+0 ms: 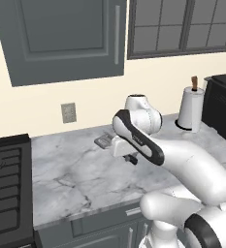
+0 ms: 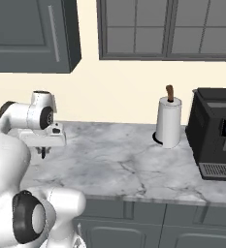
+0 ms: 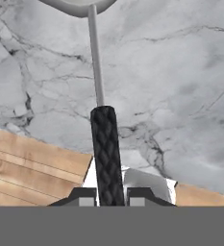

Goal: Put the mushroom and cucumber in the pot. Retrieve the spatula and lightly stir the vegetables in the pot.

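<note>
The spatula [image 3: 105, 144] runs straight up the hand view: its black textured handle sits between the two dark fingertips [image 3: 82, 197], a thin grey shaft goes on from it, and the edge of a pale blade shows at the top. The gripper [image 3: 105, 198] is closed narrow on the handle, so the spatula looks held. In the left base view the gripper [image 1: 130, 158] hangs just above the marble counter [image 1: 75, 179], and a flat grey blade [image 1: 103, 141] pokes out beside the wrist. In the right base view the gripper [image 2: 43, 152] hangs over the counter's left end.

By my judgement, the step in hand is retrieving the spatula, with it already gripped and lifted. Next the arm should carry it to the pot, then lower the blade in gently to stir.

A paper towel roll [image 1: 190, 109] and a coffee machine [image 2: 215, 140] stand close together to the right.
</note>
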You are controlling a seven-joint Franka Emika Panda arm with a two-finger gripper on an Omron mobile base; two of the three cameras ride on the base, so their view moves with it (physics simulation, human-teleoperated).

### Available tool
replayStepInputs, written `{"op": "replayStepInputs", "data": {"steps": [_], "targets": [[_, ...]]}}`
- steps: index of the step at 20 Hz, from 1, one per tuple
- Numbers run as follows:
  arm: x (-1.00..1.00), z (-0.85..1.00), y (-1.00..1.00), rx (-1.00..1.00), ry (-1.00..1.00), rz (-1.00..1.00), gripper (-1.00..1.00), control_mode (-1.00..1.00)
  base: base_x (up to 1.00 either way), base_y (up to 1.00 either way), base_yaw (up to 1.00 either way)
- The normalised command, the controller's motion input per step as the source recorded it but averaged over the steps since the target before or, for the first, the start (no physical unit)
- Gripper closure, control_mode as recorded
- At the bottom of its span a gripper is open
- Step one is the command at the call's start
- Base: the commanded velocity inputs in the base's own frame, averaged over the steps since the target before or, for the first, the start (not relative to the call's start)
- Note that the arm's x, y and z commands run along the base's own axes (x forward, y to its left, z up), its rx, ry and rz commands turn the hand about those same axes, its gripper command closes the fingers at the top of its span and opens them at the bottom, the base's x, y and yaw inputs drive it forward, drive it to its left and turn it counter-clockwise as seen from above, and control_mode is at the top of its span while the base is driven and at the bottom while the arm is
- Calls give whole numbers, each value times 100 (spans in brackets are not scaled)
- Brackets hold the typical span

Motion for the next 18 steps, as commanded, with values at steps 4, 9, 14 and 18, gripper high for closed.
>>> {"op": "replayStepInputs", "data": {"steps": [4,9,14,18], "targets": [[-88,71,0,0,0,0,100,-100,0,0,0],[-51,75,-3,0,0,0,100,-100,0,0,0],[-6,10,-3,0,0,0,100,-100,0,0,0],[0,0,0,0,0,0,100,-100,0,0,0]]}}
